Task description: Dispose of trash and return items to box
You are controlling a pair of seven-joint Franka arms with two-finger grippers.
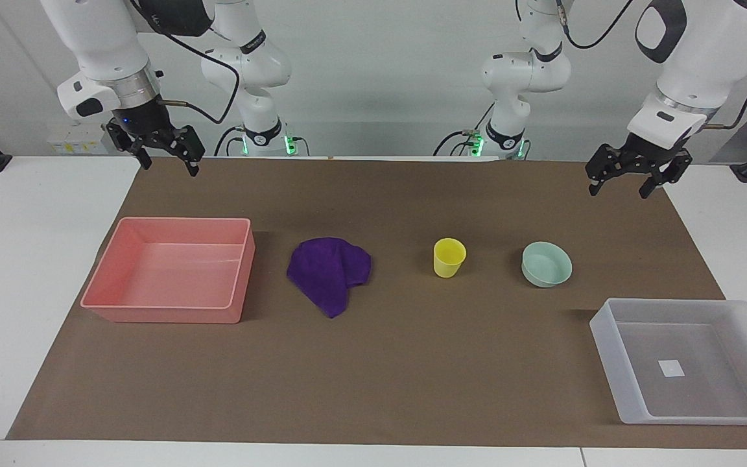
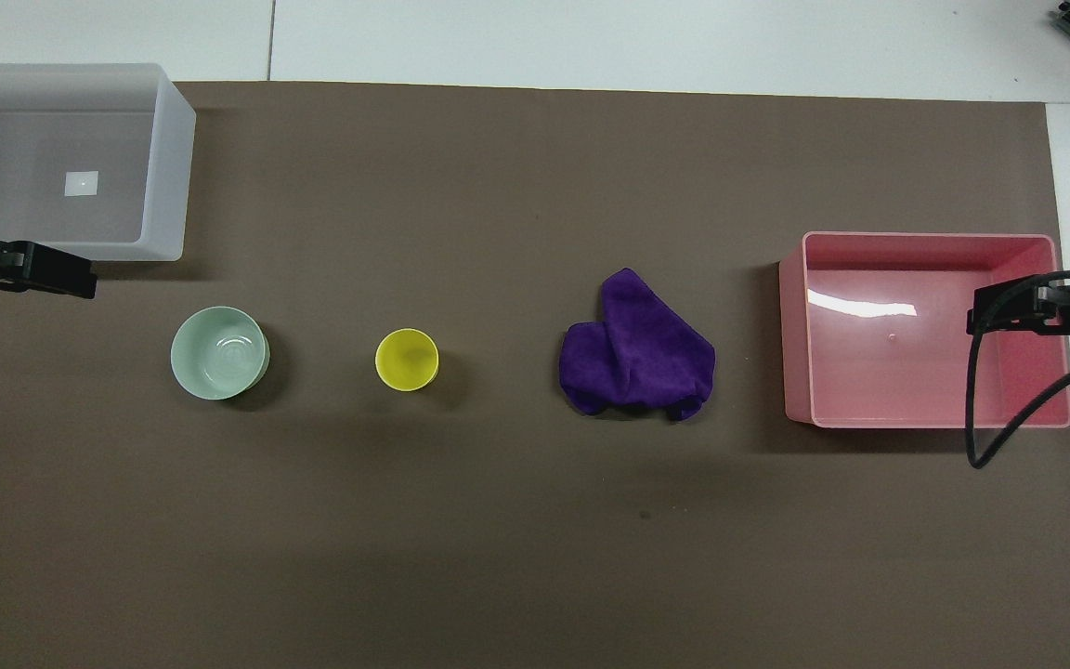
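The trash, a crumpled purple rag, lies on the brown mat beside the pink bin. A yellow cup stands upright between the rag and a mint-green bowl. The box, a translucent tray with a white sticker, sits empty at the left arm's end, farther from the robots than the bowl. My left gripper hangs open and empty above the mat's edge at that end. Over the pink bin at the other end, my right gripper is also open and empty.
A pink rectangular bin stands empty at the right arm's end of the mat. A black cable loops down from the right wrist. White tabletop borders the mat.
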